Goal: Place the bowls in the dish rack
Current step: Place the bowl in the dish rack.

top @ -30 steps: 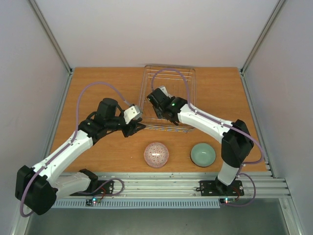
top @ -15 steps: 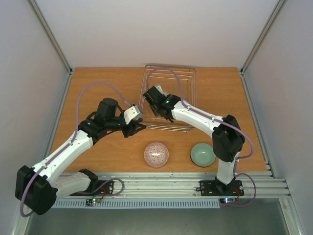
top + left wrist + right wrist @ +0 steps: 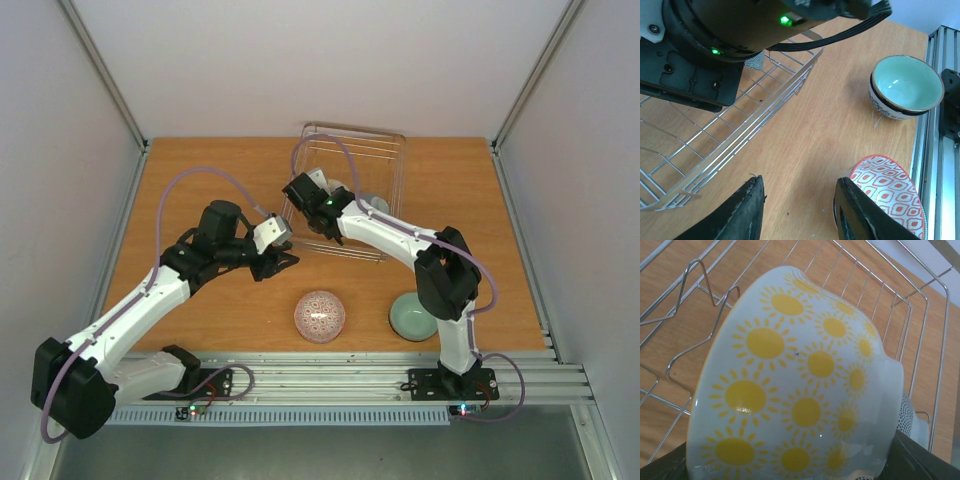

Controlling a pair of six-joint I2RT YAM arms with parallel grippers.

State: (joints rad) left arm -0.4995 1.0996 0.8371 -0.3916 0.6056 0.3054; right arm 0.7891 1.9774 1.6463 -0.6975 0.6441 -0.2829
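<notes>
While the left pincer (image 3: 800,212) hangs released and empty above the bench (image 3: 200,180), just beside the near left corner of the dish rack (image 3: 388,165), it has no bowl under control. Next along, the red-patterned bowl (image 3: 887,187) sits upright near the front edge of the bench. Its rim is face up, so it can be held by the rim, and a glazed wall is judged slippery.

Over the left part of the rack, the right pincer (image 3: 312,200) is clenched on the yellow-sun bowl (image 3: 800,390), which is tipped on its side above the wires and tines. Whether it touches them cannot be told. Just beyond it, the dotted bowl (image 3: 910,417) is already in the rack.

Furthest right, the celadon bowl (image 3: 906,85) stands upright on the bench, with an open rim for one finger inside and one outside.

Assessment: all the bowls are rigid glazed ceramic, moderately heavy and brittle, so they call for firm rim grips and gentle contact. The wire rack looks light and may shift if knocked.
</notes>
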